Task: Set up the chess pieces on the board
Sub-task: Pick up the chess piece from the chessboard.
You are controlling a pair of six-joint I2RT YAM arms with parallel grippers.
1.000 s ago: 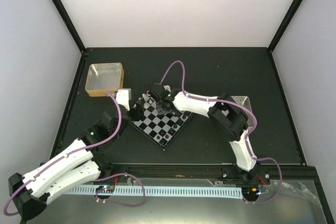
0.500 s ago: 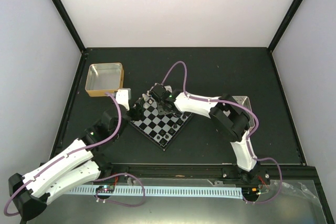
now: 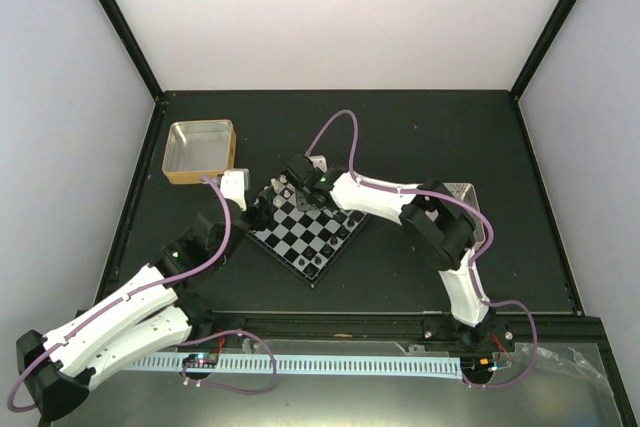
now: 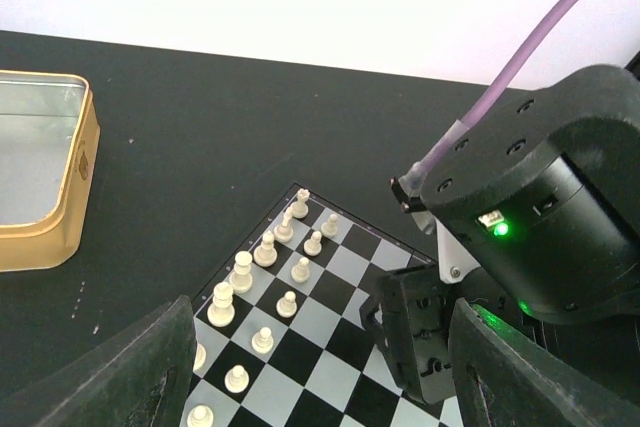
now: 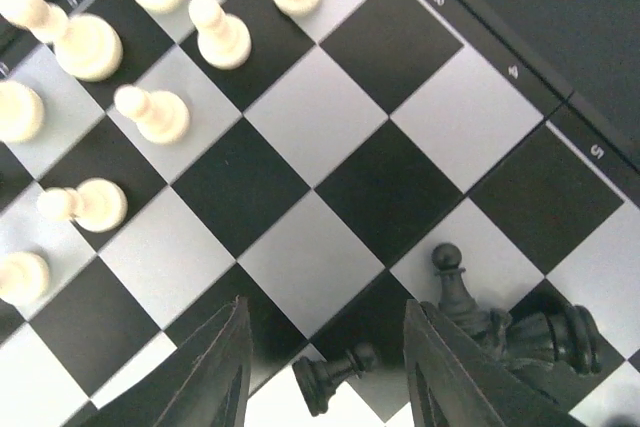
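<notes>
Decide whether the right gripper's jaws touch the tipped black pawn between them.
Apart. The right wrist view shows the tipped black pawn lying between the right gripper's jaws, with bare board on both sides.

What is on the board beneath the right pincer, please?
One black pawn is tipped over, another pawn lies between the fingers, a toppled piece nearby. They hide anything behind them.

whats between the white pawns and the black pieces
Only bare squares of the board separate the white pawns from the black pieces; the right wrist view shows it.

Glossy checked board point(image 5: 270, 187), matt black table point(image 4: 200, 127), shiny metal tray point(image 4: 40, 247).
</notes>
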